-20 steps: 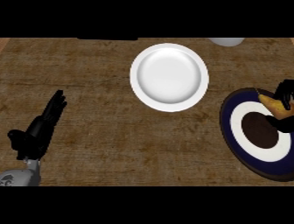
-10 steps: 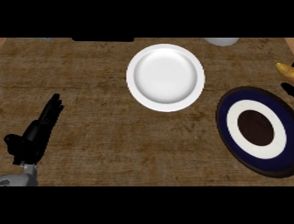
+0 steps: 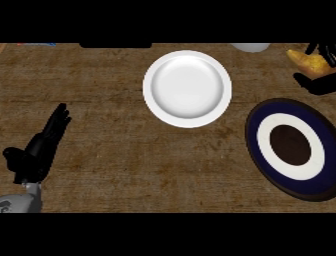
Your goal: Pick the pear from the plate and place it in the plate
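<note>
Left hand (image 3: 38, 152) rests lower left, fingers straight, holding nothing. Dark blue plate (image 3: 330, 165) lower right, bare. White plate (image 3: 187, 88) upper centre, bare. Right hand (image 3: 326, 75) upper right, fingers curled round the yellow pear (image 3: 308, 62), clear of both plates. Pear likely light, smooth, bruisable; best held round its broad belly.

No readable text, label or number anywhere.
</note>
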### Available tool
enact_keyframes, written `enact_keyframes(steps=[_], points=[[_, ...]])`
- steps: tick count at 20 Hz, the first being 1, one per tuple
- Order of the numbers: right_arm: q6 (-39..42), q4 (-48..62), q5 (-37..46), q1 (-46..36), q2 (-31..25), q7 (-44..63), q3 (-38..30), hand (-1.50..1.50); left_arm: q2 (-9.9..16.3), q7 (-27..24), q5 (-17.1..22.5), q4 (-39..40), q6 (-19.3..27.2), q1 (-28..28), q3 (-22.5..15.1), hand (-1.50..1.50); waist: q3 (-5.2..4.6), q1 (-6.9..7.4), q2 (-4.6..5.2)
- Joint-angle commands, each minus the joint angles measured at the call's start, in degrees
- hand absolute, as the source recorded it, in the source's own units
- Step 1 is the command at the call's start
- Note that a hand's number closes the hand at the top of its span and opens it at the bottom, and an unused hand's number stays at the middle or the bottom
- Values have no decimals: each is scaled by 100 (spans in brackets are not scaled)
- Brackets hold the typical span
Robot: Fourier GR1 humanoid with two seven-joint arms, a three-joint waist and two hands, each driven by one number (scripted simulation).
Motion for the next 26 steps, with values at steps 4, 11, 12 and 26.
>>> enact_keyframes(steps=[4, 11, 12, 26], points=[[19, 468, 353, -921, 723, 569, 612, 150, -182, -248, -161, 111, 21, 142, -42, 0, -2, 66, 14], [-338, 1267, 601, -1460, 1650, 773, 940, 150, -120, -49, -123, 121, -87, -42, 85, 0, 1, 70, 17], [-700, 1277, 728, -1060, 1791, 586, 1017, 150, -123, 228, -112, -171, 19, -72, 108, 0, 3, 52, 11], [-2365, 3487, 678, -2200, 2943, 1360, 558, -150, -276, 55, -348, -84, -37, -73, 0, 0, 2, 134, 49]])
